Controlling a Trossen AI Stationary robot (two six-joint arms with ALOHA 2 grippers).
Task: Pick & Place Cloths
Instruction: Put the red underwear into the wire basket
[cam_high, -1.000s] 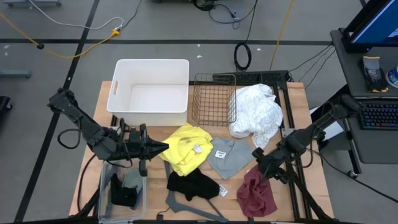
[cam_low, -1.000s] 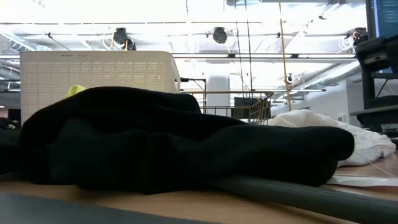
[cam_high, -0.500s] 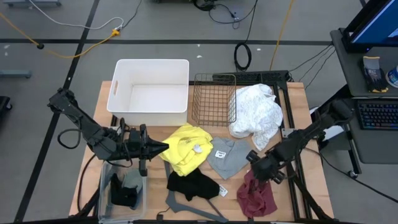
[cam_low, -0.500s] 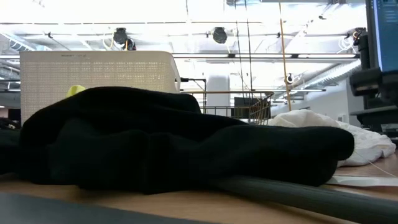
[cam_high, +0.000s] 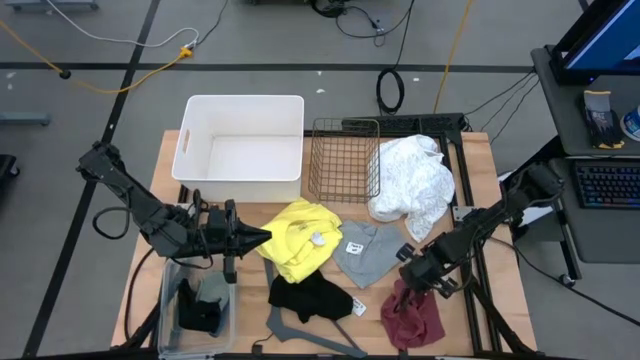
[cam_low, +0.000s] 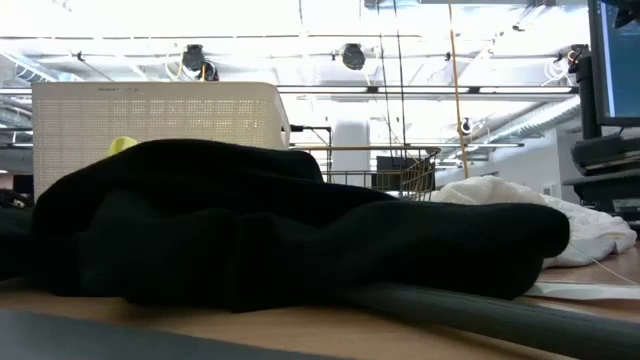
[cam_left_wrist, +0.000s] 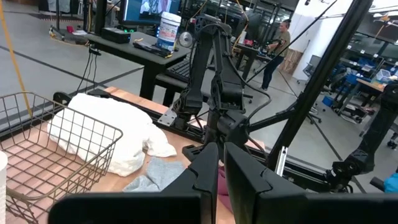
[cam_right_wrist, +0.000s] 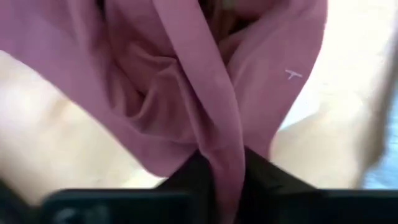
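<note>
My right gripper (cam_high: 409, 284) is shut on the maroon cloth (cam_high: 413, 318) at the table's near right. My left gripper (cam_high: 262, 237) is shut and level, with its tips right by the left edge of the yellow cloth (cam_high: 300, 242). The grey-blue cloth (cam_high: 368, 252) lies flat at the middle. The black cloth (cam_high: 308, 296) lies near the front edge and fills the low view (cam_low: 280, 230). The large white cloth (cam_high: 415, 185) is heaped at the far right. A sage green cloth (cam_high: 213, 291) lies in a clear bin. My right gripper pinches a raised fold of the maroon cloth (cam_right_wrist: 221, 155) between its two fingers, at the cloth's far end. The fingers come from above, slanting down. The fold is drawn up and gathered; the cloth's near part (cam_high: 418, 328) lies on the table.
A white bin (cam_high: 243, 150) and a wire basket (cam_high: 345, 160) stand at the far side. A clear bin (cam_high: 170, 310) is at the near left. A thin grey hanger (cam_high: 300, 330) lies at the front edge under the black cloth. Paper tags (cam_high: 352, 247) lie among the cloths.
My right gripper has moved down, onto the maroon cloth's far end. The cloth's far part has gathered in and looks narrower; its near part has stayed in place.
</note>
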